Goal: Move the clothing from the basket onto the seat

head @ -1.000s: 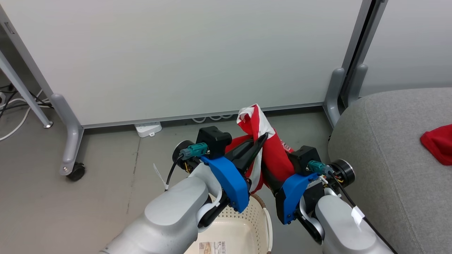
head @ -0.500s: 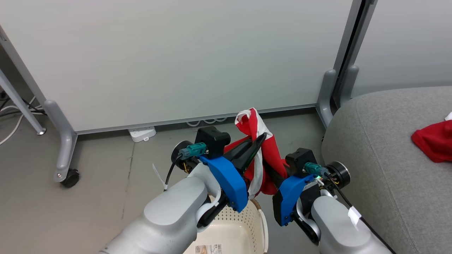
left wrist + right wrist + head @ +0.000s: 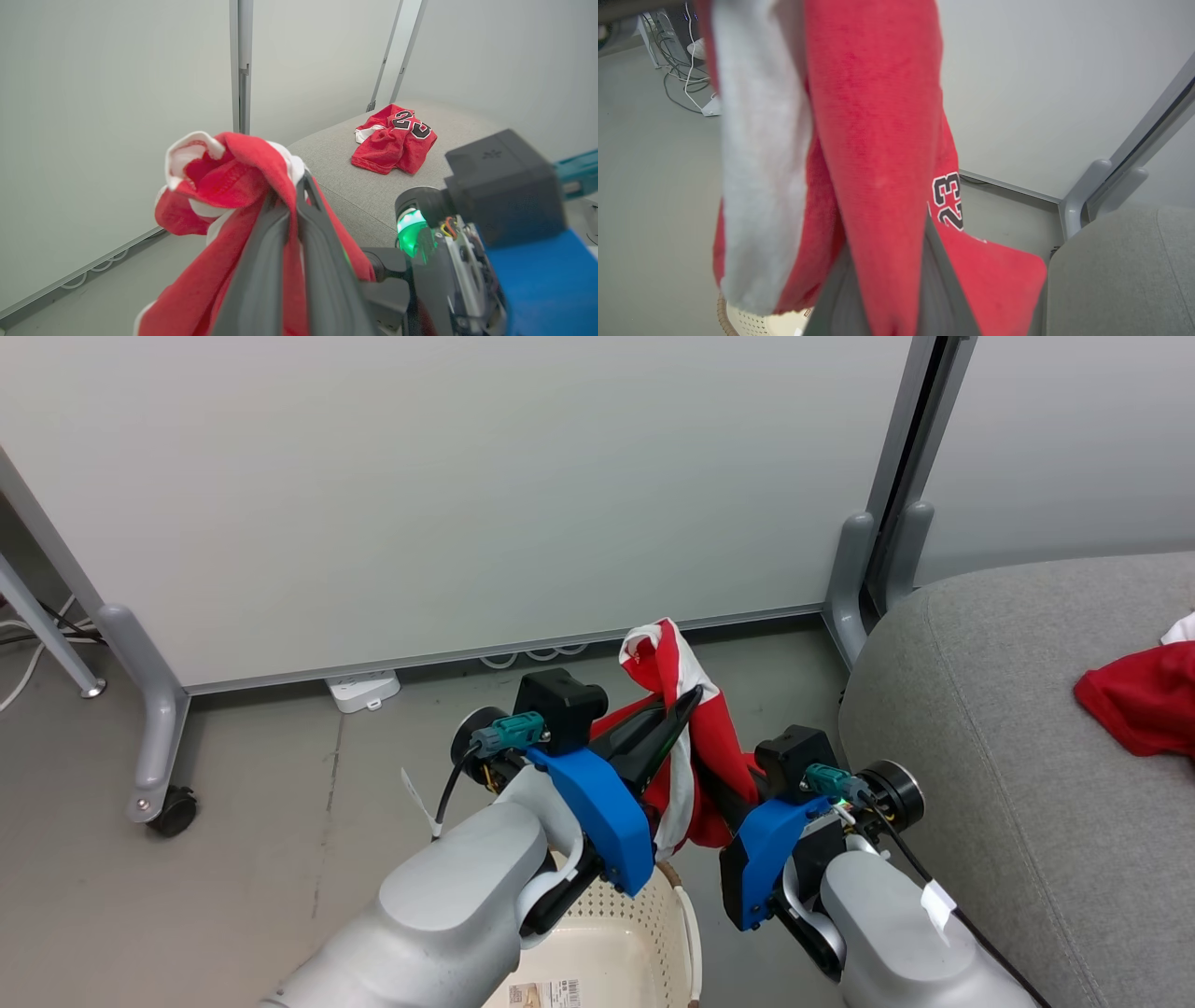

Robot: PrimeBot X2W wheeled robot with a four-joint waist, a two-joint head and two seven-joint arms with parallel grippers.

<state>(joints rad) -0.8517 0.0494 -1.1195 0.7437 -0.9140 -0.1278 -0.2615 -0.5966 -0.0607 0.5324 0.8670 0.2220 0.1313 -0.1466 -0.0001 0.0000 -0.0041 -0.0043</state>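
Observation:
A red garment with broad white stripes (image 3: 686, 723) hangs bunched in the air above the cream basket (image 3: 658, 933). My left gripper (image 3: 689, 698) is shut on its upper fold; in the left wrist view the fingers (image 3: 261, 261) pinch the cloth. My right gripper (image 3: 711, 791) is shut on its lower part, mostly hidden by fabric. In the right wrist view the cloth (image 3: 873, 140) drapes between the fingers and bears a small "23". The red "23" jersey (image 3: 1134, 705) (image 3: 395, 140) lies on the grey seat (image 3: 990, 728) at the right.
White partition panels stand behind, with grey feet (image 3: 845, 588) next to the seat's corner and a caster (image 3: 173, 812) at left. A white power strip (image 3: 362, 691) and cables lie on the grey floor by the panel base.
The whole head view has shifted left, so the camera has turned toward the seat. My left gripper still holds the striped garment, and my right gripper has now closed on it too; the right one sits slightly lower and closer to the left one.

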